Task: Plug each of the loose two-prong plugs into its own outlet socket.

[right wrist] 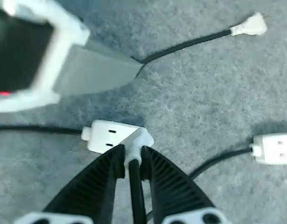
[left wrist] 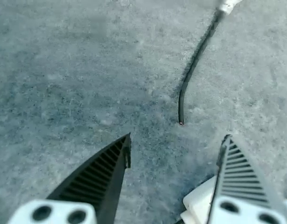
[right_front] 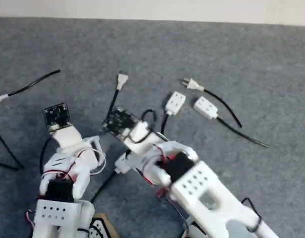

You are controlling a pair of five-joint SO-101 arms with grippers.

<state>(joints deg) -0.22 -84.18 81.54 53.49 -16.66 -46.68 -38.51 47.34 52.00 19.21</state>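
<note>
In the high view, a grey carpet surface (right_front: 251, 54) lies under two white arms. The left arm (right_front: 68, 168) stands at the near left. The right arm (right_front: 192, 183) stretches from the near right toward the middle. Beyond the right arm lies a loose white two-prong plug (right_front: 122, 79) on a black cable. To the right of it, a left white rectangular outlet socket (right_front: 175, 102) and a right white rectangular outlet socket (right_front: 206, 107) lie side by side. A second white two-prong plug (right_front: 193, 85) lies just beyond them, and its black cable runs away to the right. At the far left lies a thin black cable (right_front: 30, 85).

In the left wrist view, the left gripper (left wrist: 177, 136) is released. Its dark finger and its pale finger stand wide apart over bare carpet and touch nothing. A black cable with a free end (left wrist: 193, 65) lies ahead of it, with a white piece at its other end.

In the right wrist view, the right gripper (right wrist: 133, 151) is clenched on a small white held plug (right wrist: 137, 138) and its black cable. This plug overlaps in view a white two-slot outlet socket (right wrist: 107, 134) that lies on the carpet. Whether the prongs are inside the slots cannot be told. A pale grey finger of the other arm (right wrist: 94, 72) hangs farther off.
</note>
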